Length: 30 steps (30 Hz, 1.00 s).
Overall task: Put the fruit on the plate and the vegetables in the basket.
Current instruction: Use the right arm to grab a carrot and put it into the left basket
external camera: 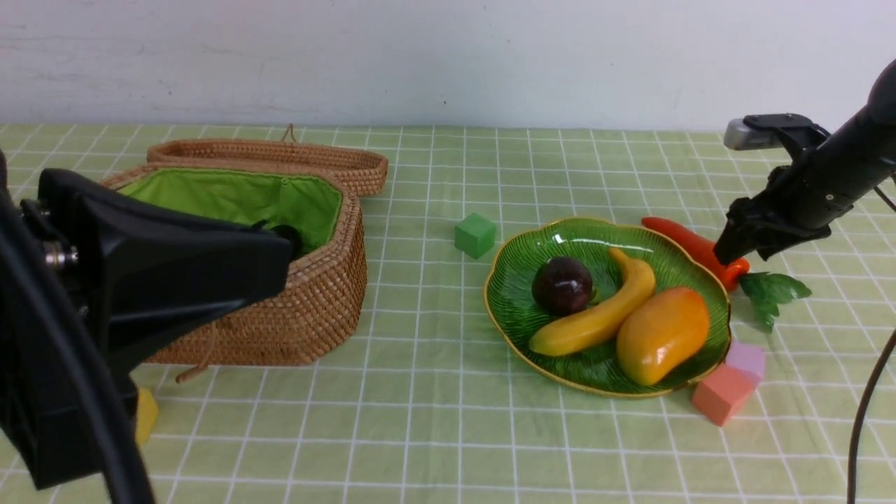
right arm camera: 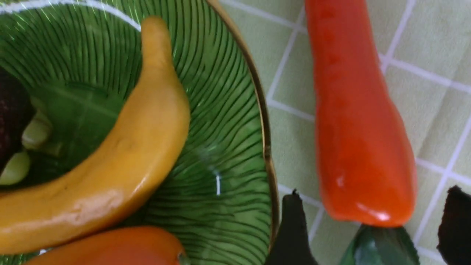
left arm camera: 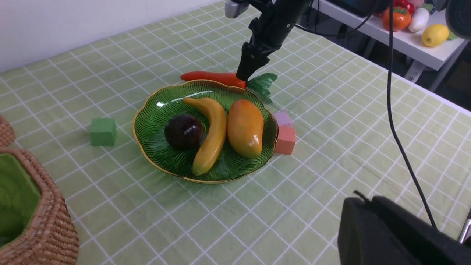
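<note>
Right wrist view shows us the right tool point(right arm camera: 371, 228) spread wide, its two dark fingertips straddling the leafy end of the carrot point(right arm camera: 358, 121) without pinching it. From the front we see the carrot lying on the desk point(external camera: 434, 420) just behind the plate point(external camera: 514, 280), which carries the banana point(external camera: 602, 315), the mango point(external camera: 661, 334) and the dark round fruit point(external camera: 562, 284). Our left tool point(external camera: 280, 245) hangs over the open basket point(external camera: 308, 308); it is nearly shut. Green-checked cloth covers the desk, below a white wall point(external camera: 448, 56).
</note>
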Motion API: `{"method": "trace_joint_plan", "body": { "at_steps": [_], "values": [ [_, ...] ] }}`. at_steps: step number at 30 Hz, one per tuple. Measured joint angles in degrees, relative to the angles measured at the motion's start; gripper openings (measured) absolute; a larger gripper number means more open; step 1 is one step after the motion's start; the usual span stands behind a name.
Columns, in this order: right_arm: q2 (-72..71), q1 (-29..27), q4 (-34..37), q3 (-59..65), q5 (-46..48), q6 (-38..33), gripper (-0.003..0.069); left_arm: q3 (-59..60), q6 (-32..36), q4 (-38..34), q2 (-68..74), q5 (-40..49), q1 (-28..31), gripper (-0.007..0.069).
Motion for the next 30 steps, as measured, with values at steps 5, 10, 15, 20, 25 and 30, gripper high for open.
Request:
{"method": "trace_joint_plan", "body": {
  "at_steps": [5,10,15,20,25,30],
  "values": [
    [1.11,0.00,-0.69,0.00,-3.79,-0.18,0.0502,0.00,0.00,-0.99,0.00,0.23,0.00,0.0015],
    [2.76,0.00,-0.79,0.00,-5.50,-0.18,0.0503,0.00,0.00,-1.32,0.00,0.41,0.00,0.0015],
    [3.68,0.00,-1.11,0.00,-7.79,-0.18,0.0503,0.00,0.00,-1.98,0.00,0.41,0.00,0.0015],
    [4.38,0.21,-1.42,0.00,-8.30,-2.05,0.0503,0.00,0.00,-2.14,0.00,0.41,0.00,0.0015],
    [5.66,1.72,-2.44,0.00,-9.10,-4.10,0.0503,0.00,0.00,-2.14,0.00,0.41,0.00,0.0018],
    [6.20,2.93,-4.07,0.00,-11.42,-4.57,0.0461,0.00,0.00,-2.16,0.00,0.41,0.00,0.0018]
  ]
}}
